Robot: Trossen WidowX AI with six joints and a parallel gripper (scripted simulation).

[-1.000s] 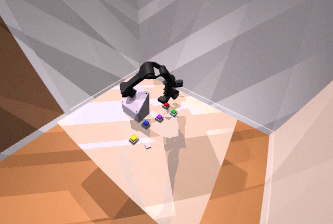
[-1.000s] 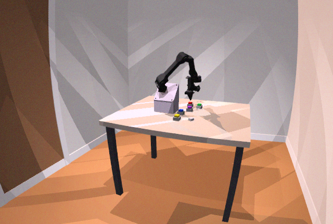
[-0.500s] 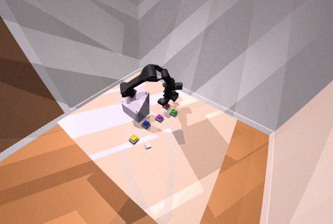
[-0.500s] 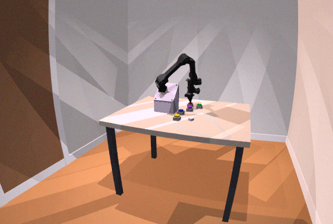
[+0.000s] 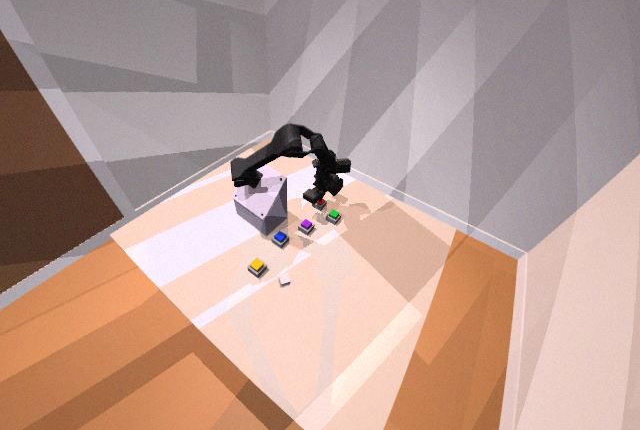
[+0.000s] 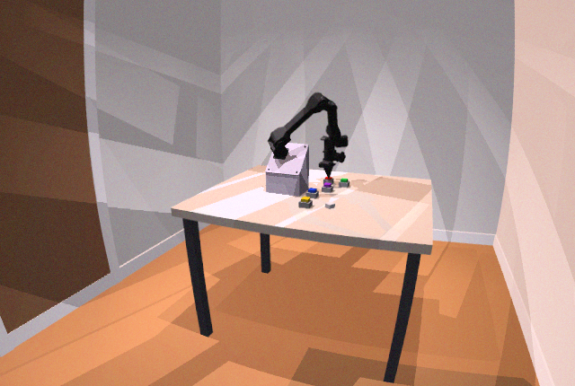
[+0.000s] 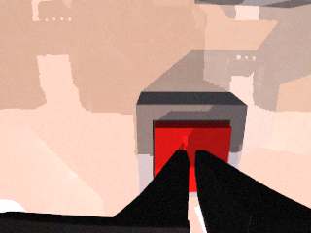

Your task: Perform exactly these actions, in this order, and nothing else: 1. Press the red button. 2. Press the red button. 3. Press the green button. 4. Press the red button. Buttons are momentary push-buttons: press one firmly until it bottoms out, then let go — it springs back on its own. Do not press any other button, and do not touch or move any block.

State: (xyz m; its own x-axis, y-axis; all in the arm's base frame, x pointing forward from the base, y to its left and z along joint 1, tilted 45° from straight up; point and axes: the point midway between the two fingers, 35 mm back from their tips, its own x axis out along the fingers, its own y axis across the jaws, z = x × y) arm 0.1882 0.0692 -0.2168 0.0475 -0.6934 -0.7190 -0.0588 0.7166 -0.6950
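Note:
The red button [image 5: 320, 202] [image 6: 328, 179] [image 7: 171, 139] sits in its grey housing at the far end of the button row. My gripper [image 5: 316, 195] [image 6: 327, 171] [image 7: 190, 159] is shut and empty. Its black fingertips point straight down over the red cap and look to be touching it in the wrist view. The green button [image 5: 333, 215] [image 6: 343, 180] stands just to the right of the red one, untouched.
A purple button [image 5: 306, 224] [image 6: 327, 185], a blue button [image 5: 280, 237] [image 6: 312, 190] and a yellow button [image 5: 256, 264] [image 6: 305, 199] continue the row toward the table front. A small white block [image 5: 284, 280] [image 6: 330, 206] lies near the yellow button. The arm's grey base box [image 5: 261, 205] [image 6: 286, 171] stands to the left.

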